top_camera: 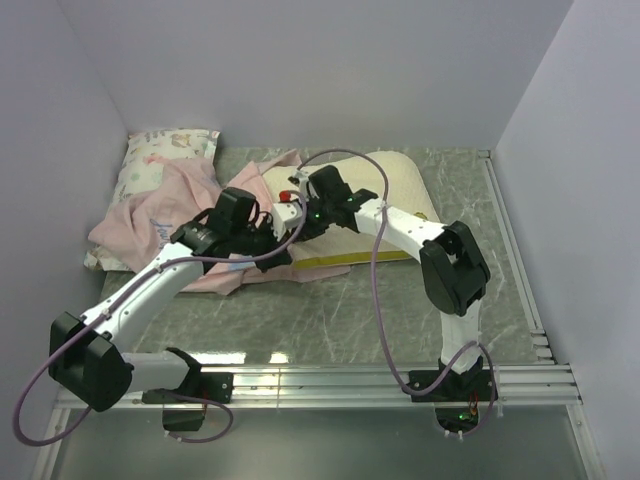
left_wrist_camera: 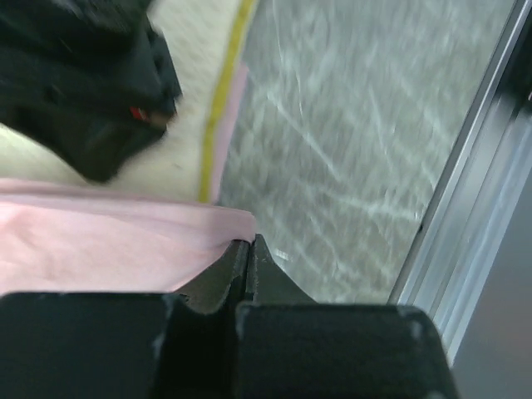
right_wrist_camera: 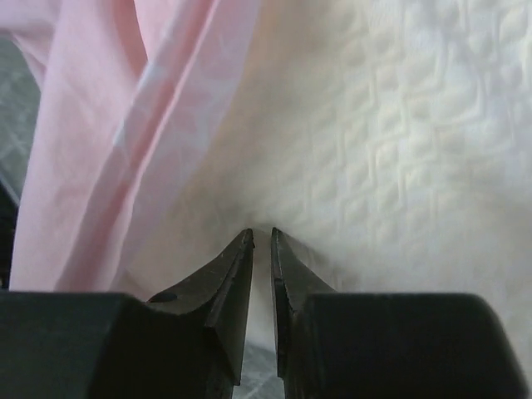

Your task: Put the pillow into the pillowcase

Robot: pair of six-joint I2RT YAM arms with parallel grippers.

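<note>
Left jaws: your left gripper [top_camera: 262, 236] is closed tight, with no gap between its fingers.
Right jaws: your right gripper [top_camera: 297, 203] shows only a thin slit. You cannot tell if it pinches anything.
Top view, pillow: the cream pillow [top_camera: 395, 180] lies flat on the table [top_camera: 400, 300].
Top view, pillowcase: the pink pillowcase [top_camera: 165, 215] lies crumpled at the pillow's left end and covers a bit of it.
Top view, grippers: both meet at the pillow's left end, where the pink cloth lies on the pillow.
Top view, other pillow: a printed white pillow [top_camera: 160, 150] sits well to the left of the pillow, partly under the pink cloth.
Left wrist view, tips: the left gripper [left_wrist_camera: 250, 249] touches the edge of the pillowcase [left_wrist_camera: 108, 241], just beside the pillow's yellow band [left_wrist_camera: 220, 108]. You cannot tell if cloth is caught between the tips.
Left wrist view, blur: a blurry black shape [left_wrist_camera: 91, 83] hangs over the pillow [left_wrist_camera: 187, 154].
Right wrist view, tips: the right gripper [right_wrist_camera: 262, 237] presses against the bumpy cream face of the pillow [right_wrist_camera: 399, 150].
Right wrist view, cloth: pink folds of the pillowcase [right_wrist_camera: 108, 141] lie along the pillow's left side.
</note>
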